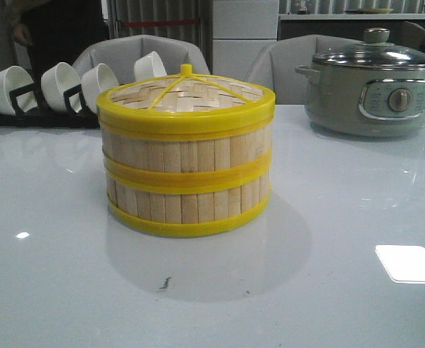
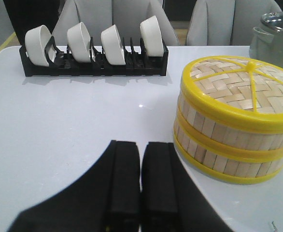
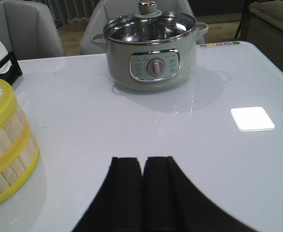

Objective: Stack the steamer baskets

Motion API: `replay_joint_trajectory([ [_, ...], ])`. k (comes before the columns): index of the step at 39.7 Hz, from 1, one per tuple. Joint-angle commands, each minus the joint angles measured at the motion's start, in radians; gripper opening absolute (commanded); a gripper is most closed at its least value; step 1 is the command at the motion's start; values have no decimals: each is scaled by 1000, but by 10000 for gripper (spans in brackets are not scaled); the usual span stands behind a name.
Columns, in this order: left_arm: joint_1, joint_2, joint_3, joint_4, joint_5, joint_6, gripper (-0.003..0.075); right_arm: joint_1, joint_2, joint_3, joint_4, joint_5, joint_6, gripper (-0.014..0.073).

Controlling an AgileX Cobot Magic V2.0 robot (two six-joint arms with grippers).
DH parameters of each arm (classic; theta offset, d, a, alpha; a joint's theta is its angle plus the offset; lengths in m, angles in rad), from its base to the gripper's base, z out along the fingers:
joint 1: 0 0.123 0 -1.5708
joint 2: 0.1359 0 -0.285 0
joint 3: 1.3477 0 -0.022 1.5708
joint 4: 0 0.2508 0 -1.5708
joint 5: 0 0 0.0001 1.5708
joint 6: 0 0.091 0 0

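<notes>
Already the two steamer baskets [image 1: 186, 187] stand stacked one on the other in the middle of the white table [image 1: 343, 290], their yellow rims meeting in a band halfway up the pale slat wall, and the woven lid [image 1: 186, 94] with its yellow rim and knob sits on top of the upper one. Far left on the table, behind the stack, a black rack [image 1: 24, 109] holds white bowls [image 1: 60, 85] tilted on their sides. Far right stands the grey-green electric pot [image 1: 372, 87] with its glass lid and a round dial on the front, well apart from the baskets. In the left wrist view the left gripper [image 2: 141, 193] has its two black fingers pressed together with only a thin seam between them, holding nothing, and the stack lies just beside it without touching. In the right wrist view the right gripper [image 3: 141, 193] is likewise closed and empty, well above bare table, with the baskets off to one side and the pot beyond it. Neither gripper appears in the front view.
</notes>
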Motion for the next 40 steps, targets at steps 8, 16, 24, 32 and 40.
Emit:
replay_joint_trajectory([
  [8, 0, 5, -29, -4, -88, -7, 95, -6, 5, -28, -6, -89, -12, 55],
  [16, 0, 5, -29, -4, -88, -7, 95, -6, 5, -28, -6, -89, -12, 55],
  [24, 0, 5, -29, -4, -88, -7, 95, -6, 5, -28, -6, -89, -12, 55],
  [32, 0, 5, -29, -4, -88, -7, 95, -6, 5, -28, -6, -89, -12, 55],
  [40, 31, -49, -11, 21, -174, -3, 95, -6, 5, -28, -6, -89, -12, 55],
])
